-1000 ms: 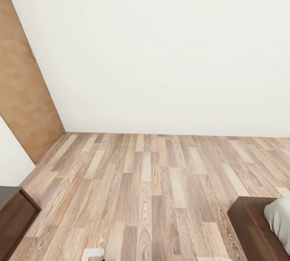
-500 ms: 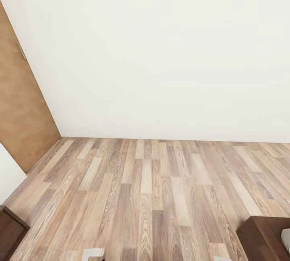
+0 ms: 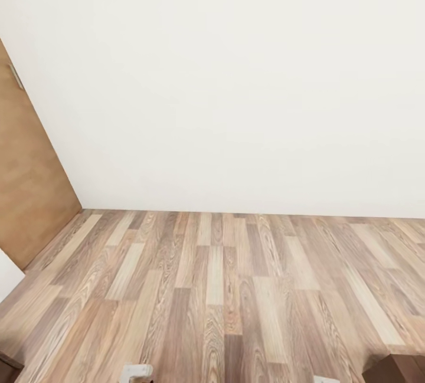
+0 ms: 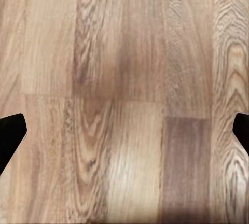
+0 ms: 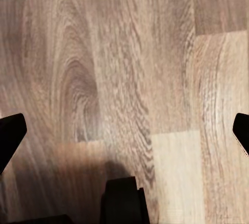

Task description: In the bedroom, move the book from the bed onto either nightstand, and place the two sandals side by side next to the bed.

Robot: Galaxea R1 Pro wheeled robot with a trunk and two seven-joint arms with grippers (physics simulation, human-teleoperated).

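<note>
- The robot faces a plain white wall [image 3: 236, 76], and mixed-tone wood plank floor [image 3: 224, 288] runs from its base up to that wall. A brown door [image 3: 26, 194] stands at the left side of the wall.
- A dark brown wooden corner [image 3: 401, 370] sits at the lower right of the floor, far from the door; I judge it is the bed frame. A still smaller dark sliver [image 3: 7, 365] lies at the lower left, below the door; what it is I cannot tell.
- The book and the sandals I cannot place from here. Most likely they lie toward the bed corner, so to the robot's right, and the right arm would be the nearer one.
- The left gripper [image 4: 124, 130] points down at the planks, its two dark fingertips [image 4: 10, 133] wide apart with nothing between them.
- The right gripper [image 5: 124, 130] is also spread wide over bare planks and empty; a dark shape [image 5: 123, 200] lies on the floor below it, perhaps a shadow or a part of the robot.
- The planks look smooth, with strong grain in tan, grey and brown.
</note>
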